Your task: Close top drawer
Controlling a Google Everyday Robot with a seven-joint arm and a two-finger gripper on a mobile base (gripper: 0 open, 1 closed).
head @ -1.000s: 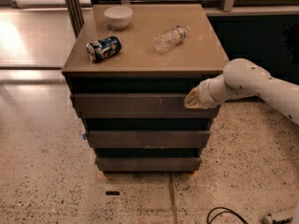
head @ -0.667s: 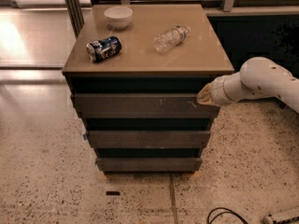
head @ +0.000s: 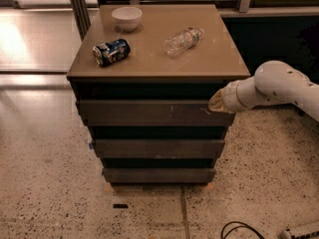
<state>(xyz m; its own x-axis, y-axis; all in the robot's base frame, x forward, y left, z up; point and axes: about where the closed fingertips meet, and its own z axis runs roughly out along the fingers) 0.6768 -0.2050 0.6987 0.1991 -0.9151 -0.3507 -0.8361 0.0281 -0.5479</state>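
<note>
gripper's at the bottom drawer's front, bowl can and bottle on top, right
No. The camera view shows the gripper at the right end of the top drawer front, not the bottom one. The bowl, can and bottle are on top.

- top drawer (head: 149,112): front is looking matt, dark grey-brown, w/ small white scratches.
- cabinet top (head: 159,66): smooth tan surface, is giving off a soft sheen.
- gripper (head: 218,102), at the drawer's right front corner: is looking pale, dull; arm (head: 284,86) is showing smooth white plastic.
- bowl (head: 126,18): is shining white, glazed.
- can (head: 111,52): dented metal, glossy print.
- bottle (head: 183,40): clear crinkled plastic.
- floor (head: 50,183): speckled stone, polished.
</note>
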